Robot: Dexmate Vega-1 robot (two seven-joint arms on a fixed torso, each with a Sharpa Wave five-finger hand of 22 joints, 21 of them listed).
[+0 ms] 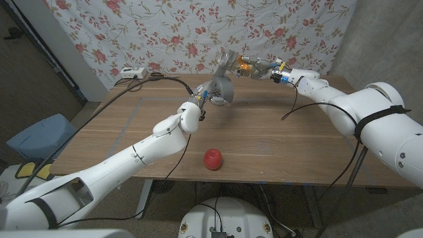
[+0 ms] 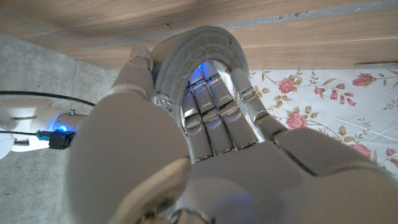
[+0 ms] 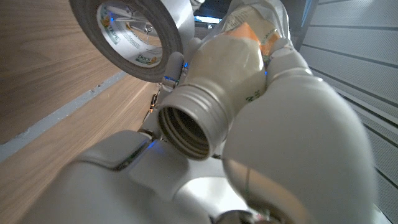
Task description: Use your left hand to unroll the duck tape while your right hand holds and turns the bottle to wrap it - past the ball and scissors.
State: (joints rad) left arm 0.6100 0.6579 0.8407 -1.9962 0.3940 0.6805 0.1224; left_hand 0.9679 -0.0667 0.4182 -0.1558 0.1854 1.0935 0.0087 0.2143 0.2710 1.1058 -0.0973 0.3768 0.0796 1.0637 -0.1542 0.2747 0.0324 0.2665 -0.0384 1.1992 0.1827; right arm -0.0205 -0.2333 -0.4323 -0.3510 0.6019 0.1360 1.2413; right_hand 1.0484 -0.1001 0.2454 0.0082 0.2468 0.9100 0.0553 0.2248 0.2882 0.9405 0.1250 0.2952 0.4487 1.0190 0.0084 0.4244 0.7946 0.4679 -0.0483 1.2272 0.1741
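A grey roll of duck tape (image 1: 219,92) hangs above the table's far middle, and my left hand (image 1: 200,104) holds it. In the left wrist view the fingers (image 2: 211,118) reach through the roll (image 2: 202,53). A silvery strip of tape (image 1: 225,68) runs up from the roll to the clear bottle (image 1: 243,65). My right hand (image 1: 269,69) grips the bottle, which lies sideways in the air. The right wrist view shows the bottle's open mouth (image 3: 186,127), an orange label, and the roll (image 3: 134,37) close beside it. A red ball (image 1: 213,158) lies on the table near the front.
A white box (image 1: 131,73) with cables sits at the table's far left corner. A black cable (image 1: 301,106) hangs in a loop from my right arm. A blue bin (image 1: 36,135) stands on the floor at the left. A floral cloth hangs behind.
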